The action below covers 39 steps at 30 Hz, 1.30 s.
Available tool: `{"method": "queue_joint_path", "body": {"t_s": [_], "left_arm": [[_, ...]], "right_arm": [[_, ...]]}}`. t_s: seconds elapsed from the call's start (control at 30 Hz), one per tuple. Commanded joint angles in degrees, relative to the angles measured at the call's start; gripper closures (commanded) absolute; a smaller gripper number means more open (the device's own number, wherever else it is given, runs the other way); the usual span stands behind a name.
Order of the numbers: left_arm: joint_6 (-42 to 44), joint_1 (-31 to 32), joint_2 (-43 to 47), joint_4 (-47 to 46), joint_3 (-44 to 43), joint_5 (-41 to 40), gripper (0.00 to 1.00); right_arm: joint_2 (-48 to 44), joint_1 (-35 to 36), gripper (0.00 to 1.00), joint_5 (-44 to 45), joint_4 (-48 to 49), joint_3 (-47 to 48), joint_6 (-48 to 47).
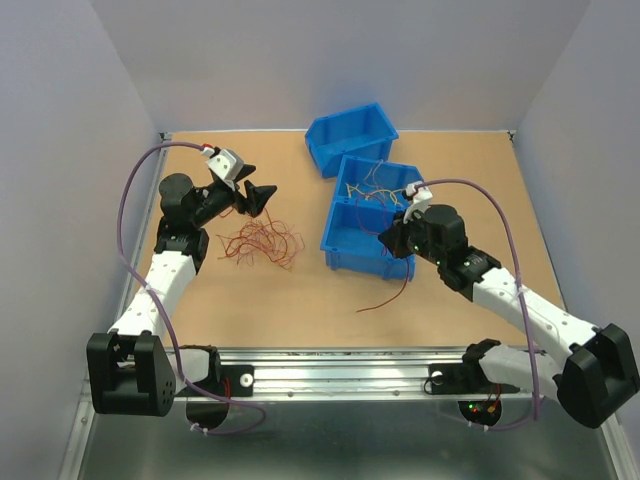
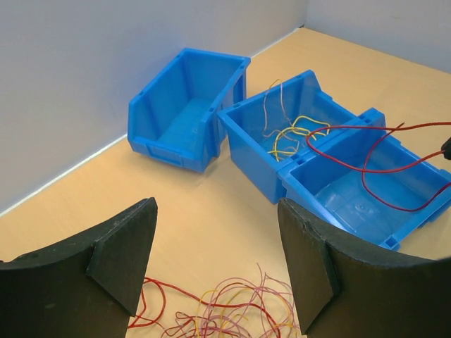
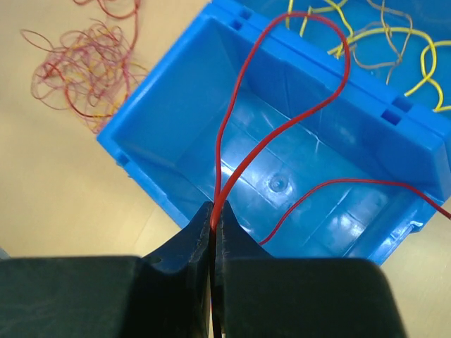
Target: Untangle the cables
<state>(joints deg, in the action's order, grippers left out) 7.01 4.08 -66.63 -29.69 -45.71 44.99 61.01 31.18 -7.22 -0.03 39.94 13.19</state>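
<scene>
Across my table (image 1: 300,300) sit three blue bins (image 1: 365,245), with yellow wires (image 2: 299,134) in the middle one. The tangle of cables (image 1: 262,243) lies left of them under my left gripper (image 2: 216,208), its jaws spread and empty. My right gripper (image 3: 213,218) is clenched on one red wire (image 3: 282,134) over the nearest bin.
</scene>
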Motion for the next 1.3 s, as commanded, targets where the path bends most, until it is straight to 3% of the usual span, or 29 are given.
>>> {"method": "queue_joint_path", "body": {"t_s": [0.0, 0.2, 0.43, 0.53, 0.6, 0.8, 1.0, 1.27], "left_arm": [[0.7, 0.1, 1.0, -1.7, -0.3, 1.1, 0.2], [0.7, 0.1, 0.4, -1.7, -0.5, 1.2, 0.2], [1.0, 0.1, -0.2, -1.5, -0.6, 1.2, 0.2], [1.0, 0.1, -0.3, -1.4, -0.8, 1.3, 0.2], [0.9, 0.1, -0.3, -1.3, -0.9, 1.3, 0.2], [1.1, 0.1, -0.5, -1.0, -1.0, 1.3, 0.2], [1.3, 0.1, -0.6, -1.0, -1.1, 1.4, 0.2], [1.3, 0.1, -0.6, -0.6, -1.1, 1.5, 0.2]], "right_arm": [[4.2, 0.2, 0.99, 3.1, -6.5, 5.3, 1.0], [0.2, 2.7, 1.0, 5.9, -9.1, 3.5, 2.5], [-16.9, 3.7, 0.99, 7.0, -9.2, -1.8, 6.9], [-18.6, 3.7, 0.99, 12.4, -12.0, -3.0, 10.0], [-17.7, 3.7, 0.99, 14.6, -13.1, -2.9, 11.3], [-10.2, 3.7, 0.99, 10.1, -12.6, 0.0, 9.4], [-5.0, 3.8, 1.0, -3.1, -6.7, 1.8, 7.8], [9.7, 3.6, 0.95, -0.4, -6.6, 10.3, 9.3]]}}
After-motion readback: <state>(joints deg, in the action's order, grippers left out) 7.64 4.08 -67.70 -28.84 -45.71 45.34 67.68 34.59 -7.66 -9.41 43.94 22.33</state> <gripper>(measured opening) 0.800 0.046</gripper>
